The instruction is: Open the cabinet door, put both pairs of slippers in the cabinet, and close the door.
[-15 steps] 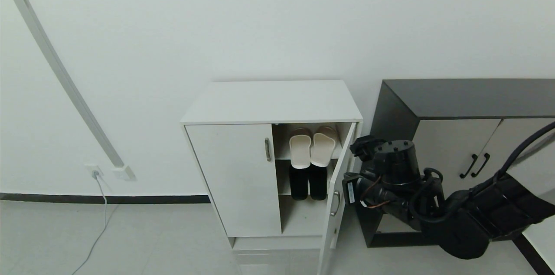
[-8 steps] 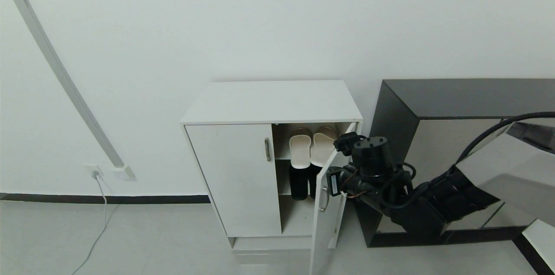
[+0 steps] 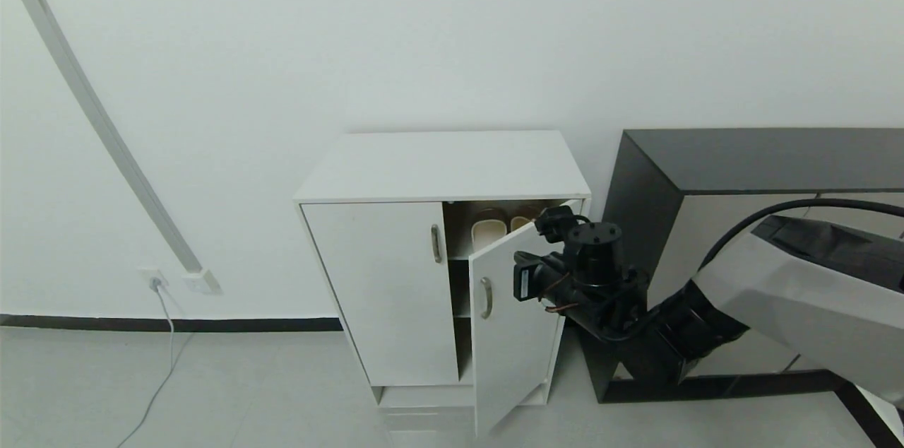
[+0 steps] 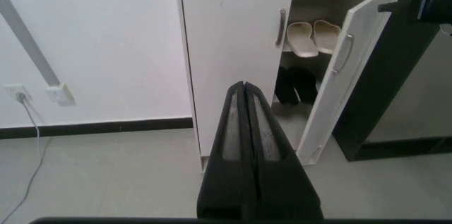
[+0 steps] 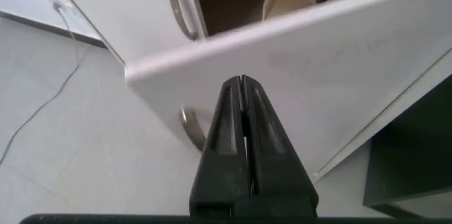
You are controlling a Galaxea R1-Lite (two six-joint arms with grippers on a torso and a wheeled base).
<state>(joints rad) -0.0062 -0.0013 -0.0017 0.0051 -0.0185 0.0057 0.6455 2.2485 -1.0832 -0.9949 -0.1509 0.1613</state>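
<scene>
While the left gripper (image 4: 244,86) hangs nearest, its fingers pressed flat together and holding nothing, it sits well apart from the white cabinet (image 3: 441,165), out over the grey floor (image 3: 212,391) in front of it. Farther in, the cabinet's right door (image 3: 512,321) stands partly open, swung out at an angle from its hinge on the right, with its handle (image 3: 486,297) facing outward. The right gripper (image 3: 554,216) is closed too and grasps nothing; its tip lies against the outer face of that door, near the top edge. Behind the door, the right half of the cabinet is shelved. A pair of white slippers (image 4: 314,37) lies side by side on the upper shelf, and a pair of black slippers (image 4: 296,86) sits on the shelf just below, in shadow. The left door (image 3: 381,292) is shut flat. Just right of the cabinet, a dark sideboard (image 3: 763,158) stands against the same far wall. Far to the left, a socket (image 3: 154,282) sits low on that wall, with a cable (image 3: 166,363) trailing down onto the floor.
</scene>
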